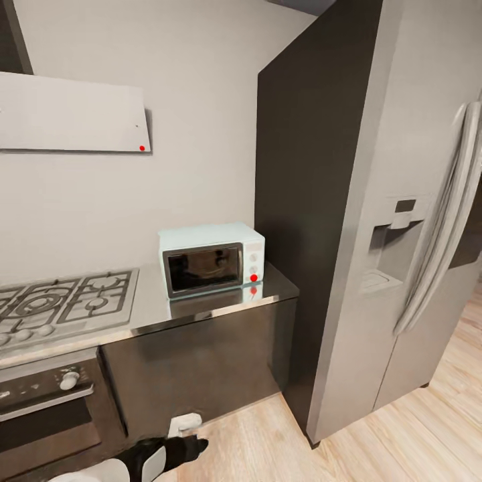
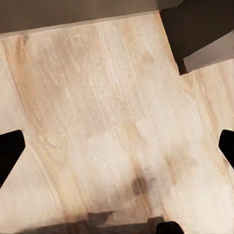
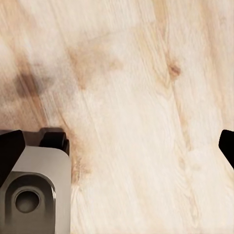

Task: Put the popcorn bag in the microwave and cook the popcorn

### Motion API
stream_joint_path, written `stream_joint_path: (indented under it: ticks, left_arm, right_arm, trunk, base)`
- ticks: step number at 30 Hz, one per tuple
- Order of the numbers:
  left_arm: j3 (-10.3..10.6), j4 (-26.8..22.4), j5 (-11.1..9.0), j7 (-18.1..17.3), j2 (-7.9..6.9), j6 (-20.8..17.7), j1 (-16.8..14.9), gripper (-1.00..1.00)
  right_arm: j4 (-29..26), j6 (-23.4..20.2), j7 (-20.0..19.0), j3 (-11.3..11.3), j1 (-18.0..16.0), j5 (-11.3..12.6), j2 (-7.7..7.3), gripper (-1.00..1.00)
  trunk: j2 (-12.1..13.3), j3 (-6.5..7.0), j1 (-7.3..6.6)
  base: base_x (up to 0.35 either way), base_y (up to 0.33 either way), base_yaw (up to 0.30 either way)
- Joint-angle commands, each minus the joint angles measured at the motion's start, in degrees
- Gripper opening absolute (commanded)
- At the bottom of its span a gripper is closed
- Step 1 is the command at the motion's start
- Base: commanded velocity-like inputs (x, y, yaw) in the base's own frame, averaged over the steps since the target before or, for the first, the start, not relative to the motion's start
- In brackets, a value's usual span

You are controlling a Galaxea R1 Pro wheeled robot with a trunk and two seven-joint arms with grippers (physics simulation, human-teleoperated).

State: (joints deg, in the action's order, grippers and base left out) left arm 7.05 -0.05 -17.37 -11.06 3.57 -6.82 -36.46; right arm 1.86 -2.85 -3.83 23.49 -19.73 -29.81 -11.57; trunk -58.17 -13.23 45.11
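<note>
Facing the microwave [image 1: 211,259], which sits on the countertop [image 1: 201,311] at its far right end, hard against the tall dark panel beside the fridge [image 1: 408,221]. Door shut, glass front turned toward the robot and a bit right; long axis runs along the counter edge, knob panel at the fridge end. Hob [image 1: 63,301] left of it, oven [image 1: 47,408] below. Popcorn bag not spotted. Left gripper [image 2: 117,146] and right gripper [image 3: 117,146] both hang over wood floor [image 1: 402,435], fingertips spread wide, nothing held. Risk: rolling in with arms low could clip the cabinet front or fridge corner; tight gap may block door swing; bag must be found first.
</note>
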Motion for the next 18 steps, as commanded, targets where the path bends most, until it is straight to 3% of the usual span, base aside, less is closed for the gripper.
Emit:
stream_joint_path:
  ticks: [1,5,8,11,13,16,18]
  left_arm:
    - [0.4,0.0,-0.8,0.2,-0.35,-0.1,0.9,1.0]
    - [0.4,0.0,-1.2,2.5,-2.81,0.1,7.9,1.0]
    - [0.4,0.0,-1.3,4.4,-3.45,0.3,12.7,1.0]
    - [0.4,0.1,-1.5,5.9,-4.09,3.7,16.8,1.0]
    - [0.4,0.1,-4.2,6.3,-4.36,6.5,19.0,1.0]
    - [0.4,0.1,-8.1,6.4,-4.43,7.5,20.8,1.0]
    - [0.4,0.1,-9.4,6.4,-4.45,7.7,21.5,1.0]
  right_arm:
    - [0.1,-0.1,-0.1,0.5,-0.1,-0.5,-0.03,1.0]
    - [0.1,0.0,-0.1,0.5,-0.1,-0.5,-0.03,1.0]
    - [0.1,0.3,-0.1,0.5,-0.1,-0.5,-0.07,1.0]
    - [0.1,0.3,-0.2,0.5,-0.1,-0.5,-0.05,1.0]
    - [0.1,0.3,-0.2,0.4,-0.1,-0.6,-0.03,1.0]
    - [0.1,0.1,-0.3,0.4,-0.1,-0.6,-0.03,1.0]
    - [0.1,-0.1,-0.4,0.4,-0.1,-0.7,-0.03,1.0]
  trunk:
    - [-0.1,-0.07,0.01]
    - [-0.1,-0.07,0.01]
    - [-0.1,-0.07,0.01]
    - [-0.1,-0.07,0.01]
    - [-0.1,-0.07,0.01]
    - [-0.1,-0.07,0.01]
    - [-0.1,-0.07,0.01]
  base:
    - [-0.005,0.0,0.0]
    - [-0.001,0.0,0.0]
    - [0.0,0.0,0.0]
    - [0.0,0.0,0.0]
    - [0.0,0.0,0.0]
    - [0.0,0.0,0.0]
    - [0.0,0.0,0.0]
